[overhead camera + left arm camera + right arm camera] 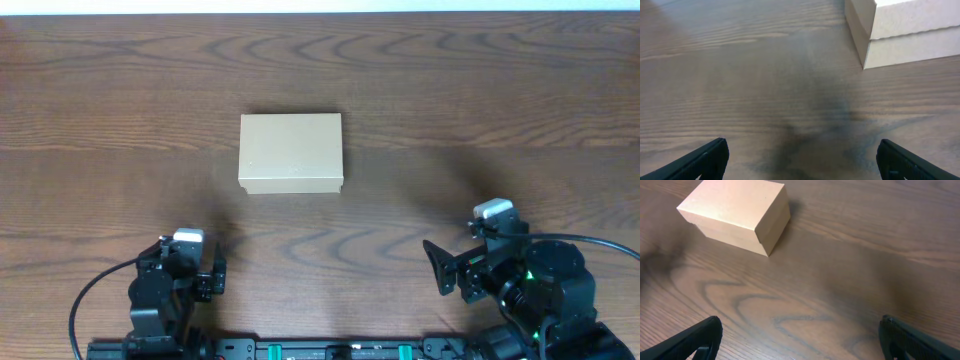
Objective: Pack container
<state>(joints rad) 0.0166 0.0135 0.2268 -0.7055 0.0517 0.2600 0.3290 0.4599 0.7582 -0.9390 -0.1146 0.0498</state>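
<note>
There is one container (291, 152), a plain tan box with its lid down, in the middle of the wooden table (520, 90); two arms sit well apart from it; the left gripper (802, 167) has its fingers wide apart; so does the right gripper (800, 342); only the top view shows both arms; the left wrist view shows just one corner of the box.
</note>
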